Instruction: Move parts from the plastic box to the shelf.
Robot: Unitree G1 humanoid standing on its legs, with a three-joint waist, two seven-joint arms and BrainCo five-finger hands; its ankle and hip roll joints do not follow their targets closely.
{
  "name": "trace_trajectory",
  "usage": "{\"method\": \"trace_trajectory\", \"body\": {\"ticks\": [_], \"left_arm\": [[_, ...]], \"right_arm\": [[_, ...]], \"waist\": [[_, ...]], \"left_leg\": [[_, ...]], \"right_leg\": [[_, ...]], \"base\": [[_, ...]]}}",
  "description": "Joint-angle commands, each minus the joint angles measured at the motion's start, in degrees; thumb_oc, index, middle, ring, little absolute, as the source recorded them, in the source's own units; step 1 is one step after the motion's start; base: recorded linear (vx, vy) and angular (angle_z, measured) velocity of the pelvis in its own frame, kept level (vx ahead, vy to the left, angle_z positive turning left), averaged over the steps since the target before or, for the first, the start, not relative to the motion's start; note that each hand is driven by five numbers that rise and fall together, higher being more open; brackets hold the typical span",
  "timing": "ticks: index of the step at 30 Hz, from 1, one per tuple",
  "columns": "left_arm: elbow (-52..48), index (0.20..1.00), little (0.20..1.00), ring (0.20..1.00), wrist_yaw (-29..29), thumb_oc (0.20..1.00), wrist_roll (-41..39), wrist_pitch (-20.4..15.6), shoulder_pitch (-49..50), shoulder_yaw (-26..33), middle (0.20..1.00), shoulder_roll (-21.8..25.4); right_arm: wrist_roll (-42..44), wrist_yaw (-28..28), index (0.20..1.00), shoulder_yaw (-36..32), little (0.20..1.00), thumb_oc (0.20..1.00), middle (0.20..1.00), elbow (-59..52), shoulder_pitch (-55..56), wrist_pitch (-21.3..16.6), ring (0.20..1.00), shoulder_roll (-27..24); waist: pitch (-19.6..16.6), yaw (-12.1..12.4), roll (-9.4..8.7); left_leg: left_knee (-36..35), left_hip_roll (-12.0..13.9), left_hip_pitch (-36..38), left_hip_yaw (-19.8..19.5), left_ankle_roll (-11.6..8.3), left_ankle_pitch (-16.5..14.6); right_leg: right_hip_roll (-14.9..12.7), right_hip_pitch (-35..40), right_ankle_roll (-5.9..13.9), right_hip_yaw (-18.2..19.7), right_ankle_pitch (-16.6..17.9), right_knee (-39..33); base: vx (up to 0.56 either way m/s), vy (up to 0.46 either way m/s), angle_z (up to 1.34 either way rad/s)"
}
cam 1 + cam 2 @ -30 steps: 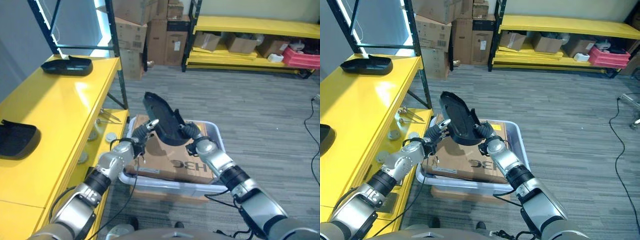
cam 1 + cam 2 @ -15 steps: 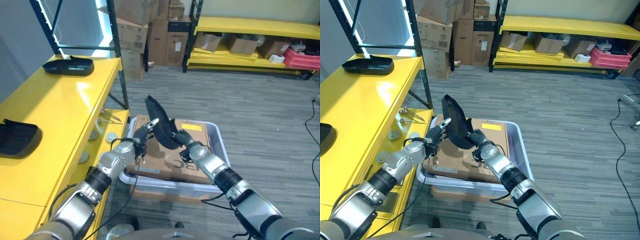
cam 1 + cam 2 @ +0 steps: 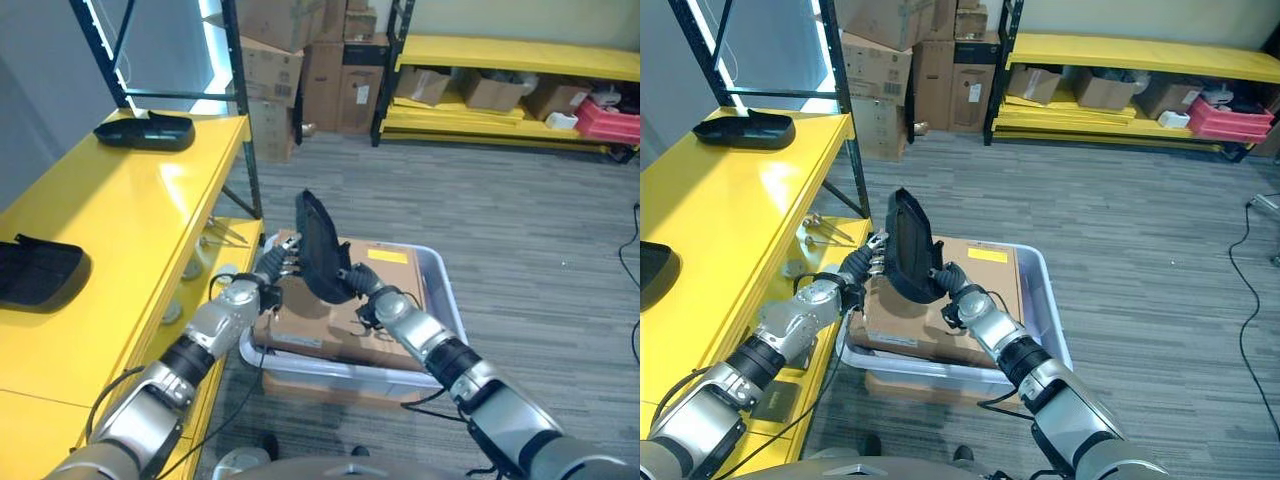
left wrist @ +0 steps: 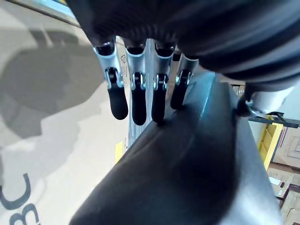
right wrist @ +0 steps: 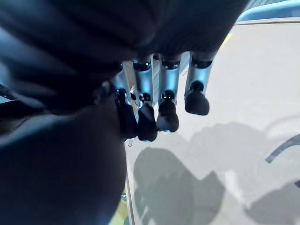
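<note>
A black moulded part [image 3: 318,245] stands on edge above the pale plastic box [image 3: 441,292], held between my two hands. My left hand [image 3: 268,272] presses straight fingers [image 4: 140,96] against the part's shelf-side edge. My right hand [image 3: 372,297] grips the part's lower end from the other side, its fingers [image 5: 161,110] lying along the part [image 5: 56,168] and its thumb hidden behind it. A flat cardboard sheet [image 3: 330,330] lies in the box under the part. The yellow shelf [image 3: 130,215] is at the left, with two similar black parts [image 3: 145,130] [image 3: 40,272] on it.
A lower yellow shelf level [image 3: 215,250] beside the box carries small metal pieces. A dark shelf post [image 3: 245,130] rises between shelf and box. Cardboard boxes [image 3: 290,50] are stacked behind, and a far yellow rack [image 3: 520,60] holds more boxes. Grey floor spreads to the right.
The part has tipped from a steep tilt to standing on edge and has shifted a little toward the shelf. Both hands moved with it; the view has shifted slightly.
</note>
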Motion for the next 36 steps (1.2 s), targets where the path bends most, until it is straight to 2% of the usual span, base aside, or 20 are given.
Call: {"method": "trace_trajectory", "body": {"ticks": [1, 13, 17, 21, 24, 26, 27, 28, 36], "left_arm": [[-1.86, 0.2, 0.2, 0.2, -2.15, 0.2, 1.32, -3.94, -4.68, -2.62, 0.2, -4.0], [-0.23, 0.2, 0.2, 0.2, -2.95, 0.2, 5.34, -5.57, -5.07, -3.21, 0.2, -4.39], [-0.33, 0.2, 0.2, 0.2, -2.75, 0.2, 4.53, -7.62, -5.36, -3.48, 0.2, -4.48], [-1.47, 0.2, 0.2, 0.2, -1.85, 0.2, 3.56, -6.98, -4.98, -2.59, 0.2, -3.95], [-2.42, 0.2, 0.2, 0.2, -1.79, 0.2, 2.59, -6.59, -2.75, -0.77, 0.2, -1.97], [-1.76, 0.2, 0.2, 0.2, -3.68, 0.2, 2.39, -6.89, -0.38, 1.06, 0.2, -0.8], [-1.6, 0.366, 0.366, 0.366, -4.1, 0.366, 1.99, -6.87, 0.31, 1.45, 0.366, -0.62], [-1.76, 1.0, 1.0, 1.0, -4.22, 1.0, 1.47, -6.44, 1.02, 1.9, 1.0, -0.42], [-1.91, 1.0, 1.0, 1.0, -4.16, 1.0, -0.55, -7.18, 9.92, 6.07, 1.0, 1.1]], "right_arm": [[-1.32, -0.38, 0.2, 1.62, 0.2, 0.2, 0.2, -2.4, -3.22, -3.12, 0.2, 0.76], [-1.85, -0.69, 0.2, 0.34, 0.2, 0.2, 0.2, -1.85, -2.3, -3.97, 0.2, 0.62], [-0.39, -2.86, 0.2, -0.61, 0.2, 0.2, 0.2, -1.95, -2.14, -2.79, 0.2, -0.06], [-0.08, -4.22, 0.2, -2.07, 0.2, 0.2, 0.2, -1.31, -1.19, -3.05, 0.2, -1.27], [0.24, -4.79, 0.2, -5.31, 0.2, 0.2, 0.2, -1.82, 1.2, -4.0, 0.2, -5.2], [0.33, -4.46, 0.2, -8.4, 0.2, 0.2, 0.2, -2.19, 3.5, -4.88, 0.2, -8.16], [0.38, -4.34, 0.2, -9.23, 0.2, 0.2, 0.2, -2.22, 4.19, -5.17, 0.2, -8.91], [0.35, -4.45, 0.2, -10.06, 0.2, 0.2, 0.2, -2.34, 4.99, -5.31, 0.2, -9.49], [-2.73, -2.92, 0.2, -15.63, 0.2, 0.2, 0.2, -2.59, 10.83, -5.76, 0.2, -13.05]], "waist": [[-2.47, 1.9, 1.29], [-2.4, 1.19, 1.29], [-2.49, 0.87, 1.3], [-2.59, 0.62, 1.42], [-2.43, 0.22, 1.42], [-2.34, -0.12, 1.35], [-2.35, -0.19, 1.36], [-2.28, -0.24, 1.37], [-1.14, 0.29, 1.56]], "left_leg": [[2.49, 0.29, -0.19, -0.43, -0.55, -5.69], [2.22, 0.44, 0.03, -0.02, -0.49, -5.63], [1.96, 0.4, 0.22, 0.0, -0.5, -5.56], [1.78, 0.52, 0.38, 0.23, -0.52, -5.48], [1.83, 0.73, 0.31, 0.57, -0.54, -5.43], [1.87, 0.85, 0.23, 0.81, -0.47, -5.42], [1.85, 0.87, 0.19, 0.85, -0.45, -5.39], [1.85, 0.9, 0.17, 0.88, -0.41, -5.4], [2.77, 1.03, -0.96, 0.77, -0.43, -5.25]], "right_leg": [[0.15, -1.99, 3.13, -2.81, -3.71, 3.59], [0.34, -2.11, 3.05, -2.51, -3.86, 3.8], [0.42, -2.03, 3.07, -2.38, -3.77, 3.63], [0.52, -1.99, 3.11, -2.24, -3.78, 3.6], [0.62, -2.23, 3.22, -2.13, -3.77, 3.85], [0.66, -2.43, 3.21, -2.04, -3.72, 3.94], [0.69, -2.52, 3.19, -2.02, -3.69, 3.94], [0.7, -2.58, 3.18, -2.0, -3.69, 3.98], [0.6, -3.17, 2.89, -2.39, -3.51, 4.22]], "base": [[0.0, 0.0, 0.0], [0.0, 0.0, 0.0], [0.0, 0.0, 0.0], [0.0, 0.0, 0.0], [0.0, 0.0, 0.0], [0.01, 0.003, -0.02], [0.01, 0.006, -0.05], [0.02, 0.01, -0.03], [0.02, 0.026, -0.01]]}}
